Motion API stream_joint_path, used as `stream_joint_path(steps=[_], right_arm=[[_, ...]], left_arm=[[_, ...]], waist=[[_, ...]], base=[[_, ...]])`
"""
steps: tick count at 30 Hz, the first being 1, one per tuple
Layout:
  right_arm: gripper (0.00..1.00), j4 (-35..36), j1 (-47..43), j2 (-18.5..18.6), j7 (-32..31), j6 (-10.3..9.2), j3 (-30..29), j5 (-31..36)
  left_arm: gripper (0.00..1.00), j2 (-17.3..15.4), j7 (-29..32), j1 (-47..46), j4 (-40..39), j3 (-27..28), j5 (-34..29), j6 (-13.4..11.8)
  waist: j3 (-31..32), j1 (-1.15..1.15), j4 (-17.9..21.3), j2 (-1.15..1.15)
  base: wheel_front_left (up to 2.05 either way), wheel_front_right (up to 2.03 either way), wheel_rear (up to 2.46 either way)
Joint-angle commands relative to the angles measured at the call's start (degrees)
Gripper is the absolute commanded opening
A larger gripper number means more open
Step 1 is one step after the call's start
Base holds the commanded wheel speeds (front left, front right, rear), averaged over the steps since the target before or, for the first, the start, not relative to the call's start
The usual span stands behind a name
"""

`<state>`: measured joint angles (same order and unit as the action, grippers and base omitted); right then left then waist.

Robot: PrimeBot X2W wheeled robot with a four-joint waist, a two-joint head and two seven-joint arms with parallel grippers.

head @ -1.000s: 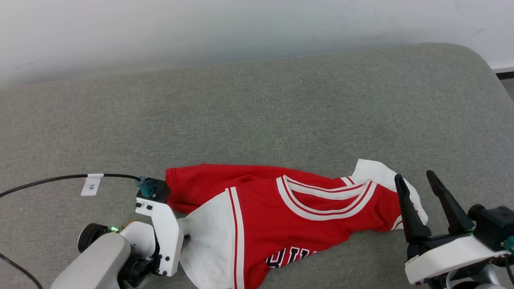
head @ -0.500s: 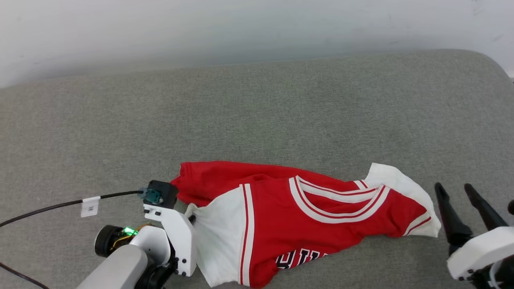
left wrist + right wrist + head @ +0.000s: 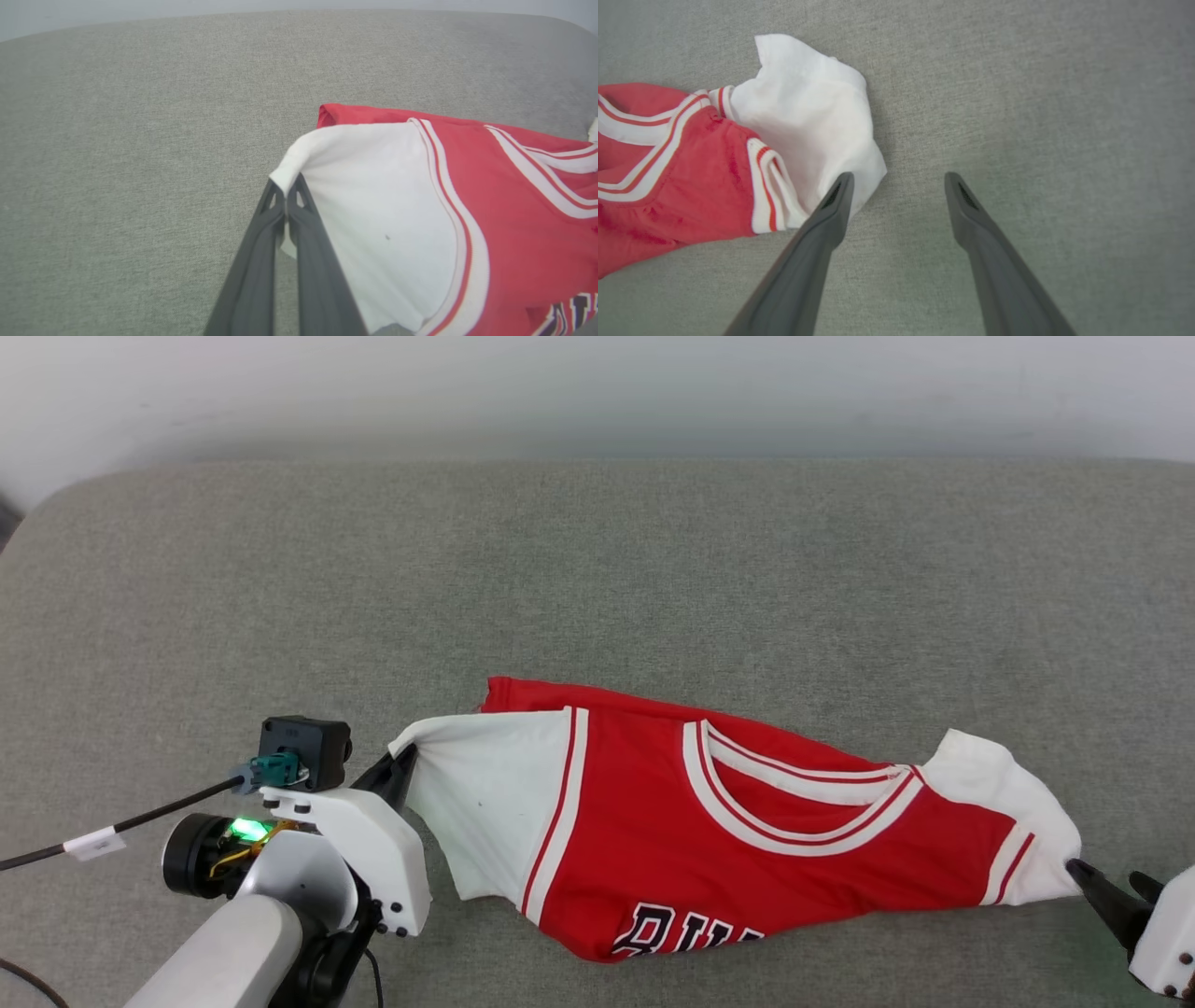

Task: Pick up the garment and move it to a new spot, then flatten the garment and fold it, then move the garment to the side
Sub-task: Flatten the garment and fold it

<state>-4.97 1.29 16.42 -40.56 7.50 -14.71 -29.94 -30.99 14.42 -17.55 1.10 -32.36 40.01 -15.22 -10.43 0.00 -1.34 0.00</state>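
Surface: one grey fabric-covered pad (image 3: 653, 569), rounded corner at far left. Near and right edges run out of the head view.

Garment (image 3: 747, 840): one, red with white sleeves. It lies crumpled on the near middle of the pad, stretched left to right.
- Sleeves: two. One (image 3: 364, 186) points toward the left arm, the other (image 3: 808, 116) toward the right arm.
- Striped neckline: one, facing up.
- Chest lettering (image 3: 686, 933): only the tops of a few letters read. The rest disappears at the garment's near edge.
- The body and hem below the chest cannot be made out.

Grippers: two.
- Left gripper (image 3: 285, 196): fingers pressed together, pinching the outer corner of the white sleeve. In the left wrist view the cloth is drawn up to a point at the tips.
- Right gripper (image 3: 896, 179): fingers spread wide, nothing between them. One fingertip overlaps the edge of the other sleeve and the second is over bare pad. Whether the first tip touches cloth cannot be told. In the head view this gripper is cut by the lower right corner.

Cable (image 3: 149, 812): one, black, plugged into the left wrist and leaving at the left edge.

Tag (image 3: 93, 843): one, white, on the cable. Its print is unreadable.

Green light (image 3: 247, 828): one, on the left wrist.
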Motion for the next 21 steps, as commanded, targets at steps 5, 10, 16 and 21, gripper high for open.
stream_joint_path(steps=[5,10,16,21], right_arm=[[1.0,-2.8,4.2,0.8,-4.3,-0.02,1.9,-0.6],[1.0,-7.4,5.0,-1.7,-9.1,-0.01,4.2,-1.7],[0.0,-7.6,5.1,-2.4,-10.0,0.04,5.1,-1.9],[0.0,-3.1,7.7,0.0,-7.1,0.04,4.9,-1.1]], left_arm=[[0.0,-0.2,-0.7,-0.9,-3.9,0.0,-1.2,-0.8],[0.0,0.0,-1.2,-1.6,-5.0,-0.2,-1.8,-0.9],[0.0,-0.2,-1.9,-0.7,-4.8,0.1,-1.3,-1.0],[0.0,-0.5,-2.1,-0.1,-4.1,0.8,-0.6,-1.2]], waist=[[-3.2,0.0,-1.5,0.0],[-4.6,0.0,-2.1,0.0],[-4.1,0.0,-1.8,0.0],[-2.1,0.0,-0.5,0.0]], base=[[0.0,0.0,0.0],[0.0,0.0,0.0],[0.0,0.0,0.0],[0.0,0.0,0.0]])
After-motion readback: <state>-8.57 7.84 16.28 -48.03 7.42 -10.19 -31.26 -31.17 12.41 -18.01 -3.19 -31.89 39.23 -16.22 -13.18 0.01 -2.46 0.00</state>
